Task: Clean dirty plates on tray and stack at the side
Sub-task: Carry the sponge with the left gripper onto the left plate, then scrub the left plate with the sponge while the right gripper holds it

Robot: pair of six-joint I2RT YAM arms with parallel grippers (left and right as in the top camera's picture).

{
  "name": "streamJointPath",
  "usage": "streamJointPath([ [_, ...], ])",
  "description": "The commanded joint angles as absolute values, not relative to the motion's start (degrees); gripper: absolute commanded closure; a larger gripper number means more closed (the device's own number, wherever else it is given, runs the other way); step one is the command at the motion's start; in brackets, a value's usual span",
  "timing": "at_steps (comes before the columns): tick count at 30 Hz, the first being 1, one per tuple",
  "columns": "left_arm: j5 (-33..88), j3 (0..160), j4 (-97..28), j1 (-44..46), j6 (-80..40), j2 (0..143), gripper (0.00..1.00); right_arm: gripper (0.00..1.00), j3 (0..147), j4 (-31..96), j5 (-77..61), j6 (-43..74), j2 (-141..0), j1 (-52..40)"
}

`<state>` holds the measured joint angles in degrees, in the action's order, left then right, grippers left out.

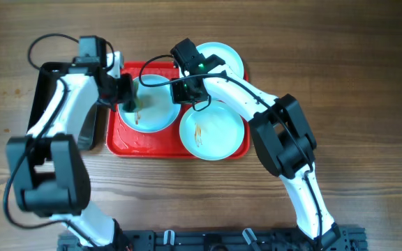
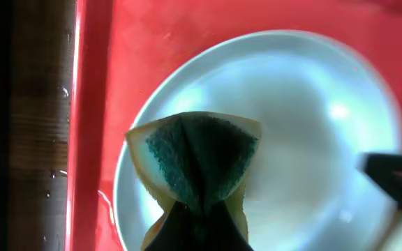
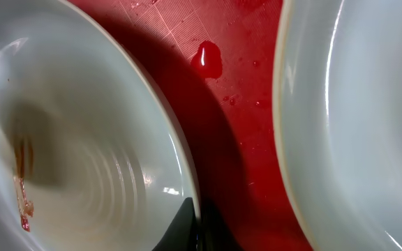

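My left gripper pinches a sponge above the plate. My right gripper is nipped onto its rim.

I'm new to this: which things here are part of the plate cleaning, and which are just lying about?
In the job: red tray, plates, sponge in left gripper, right gripper at a plate's rim.
Lying about: black tray, beside the red one.

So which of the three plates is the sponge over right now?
The left plate: the sponge hangs over it; the front-right plate and back-right plate have none.
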<state>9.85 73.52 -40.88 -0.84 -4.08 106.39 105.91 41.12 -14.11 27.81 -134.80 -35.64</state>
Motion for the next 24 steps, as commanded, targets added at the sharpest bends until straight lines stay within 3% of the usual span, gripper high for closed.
streamJointPath([
  [1,3.1,72.9,-37.9,-0.7,-2.9,110.0,0.96,0.96,106.4,41.2,-15.6,27.0,-136.5,-35.3],
  [12,9.4,72.2,-45.3,7.2,-0.2,113.4,0.96,0.96,106.4,41.0,-16.2,27.0,-136.5,-35.2],
  [14,14.8,72.2,-44.3,8.3,2.6,113.4,0.96,0.96,106.4,41.1,-16.4,27.0,-136.5,-35.2],
  [19,15.4,72.2,-37.6,6.9,0.6,113.4,0.96,0.96,106.4,41.4,-16.4,27.0,-136.5,-35.2],
  [24,-2.4,72.2,-31.7,4.3,-14.3,113.5,0.96,0.96,106.4,41.4,-16.4,28.7,-136.5,-35.1],
])
